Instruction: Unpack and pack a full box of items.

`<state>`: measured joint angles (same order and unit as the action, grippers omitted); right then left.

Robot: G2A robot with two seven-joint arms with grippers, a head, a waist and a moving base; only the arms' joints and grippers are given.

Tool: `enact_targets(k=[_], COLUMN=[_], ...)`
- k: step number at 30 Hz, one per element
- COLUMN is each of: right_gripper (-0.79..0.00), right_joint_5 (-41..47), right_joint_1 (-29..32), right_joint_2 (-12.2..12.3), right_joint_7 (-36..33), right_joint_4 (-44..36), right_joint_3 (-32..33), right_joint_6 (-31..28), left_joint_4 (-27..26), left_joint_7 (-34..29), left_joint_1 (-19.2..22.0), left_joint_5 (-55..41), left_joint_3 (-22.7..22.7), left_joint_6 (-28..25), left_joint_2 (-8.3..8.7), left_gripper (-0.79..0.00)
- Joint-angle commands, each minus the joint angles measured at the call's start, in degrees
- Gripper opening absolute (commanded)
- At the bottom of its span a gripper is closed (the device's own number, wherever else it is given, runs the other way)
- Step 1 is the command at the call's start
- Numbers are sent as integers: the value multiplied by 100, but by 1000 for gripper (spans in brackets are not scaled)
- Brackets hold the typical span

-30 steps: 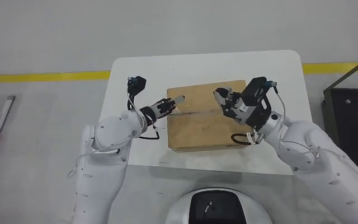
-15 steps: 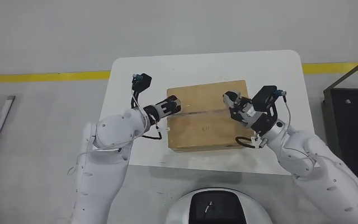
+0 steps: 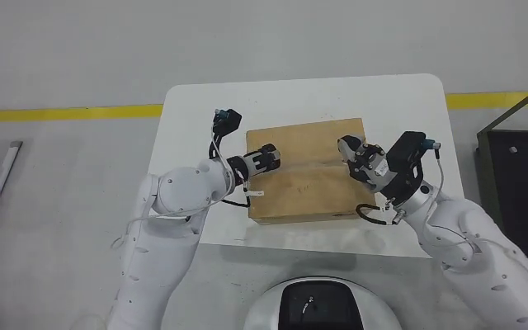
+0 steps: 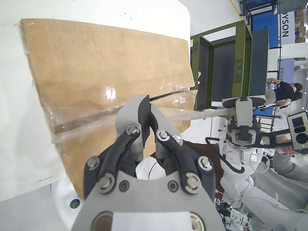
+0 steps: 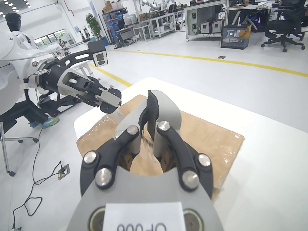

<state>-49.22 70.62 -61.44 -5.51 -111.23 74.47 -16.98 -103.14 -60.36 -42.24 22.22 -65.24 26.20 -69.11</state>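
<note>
Cardboard first: the box (image 3: 301,194) sits mid-table (image 3: 412,107), a little toward the near edge, not yet opened. We see the right gripper (image 3: 355,153) at the box's right end, fingers clamped on a clear tape strip (image 4: 207,114) lifted off the seam (image 3: 307,165), presumably to peel it free. The left gripper (image 3: 269,157) sits over the seam's left end, fingers pressed together. We judge it hovers above the box, but cannot tell whether it pinches tape.
</note>
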Motion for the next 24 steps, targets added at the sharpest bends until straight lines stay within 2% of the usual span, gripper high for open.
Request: enact_targets(k=[1, 18, 24], right_gripper=[-785, -785, -785], right_joint_5=[-37, -235, -291], right_joint_1=[-37, -59, -53], right_joint_2=[-9, -57, -54], right_joint_7=[-78, -305, -176], right_joint_4=[16, 64, -116], right_joint_3=[-12, 24, 180], right_joint_6=[42, 99, -126], left_joint_4=[57, 275, 221], left_joint_7=[23, 72, 285], left_joint_1=[8, 196, 211], left_joint_5=[-9, -36, -29], left_joint_3=[46, 317, 156], left_joint_6=[-18, -7, 134], left_joint_2=[-3, -21, -5], left_gripper=[-785, -785, -785])
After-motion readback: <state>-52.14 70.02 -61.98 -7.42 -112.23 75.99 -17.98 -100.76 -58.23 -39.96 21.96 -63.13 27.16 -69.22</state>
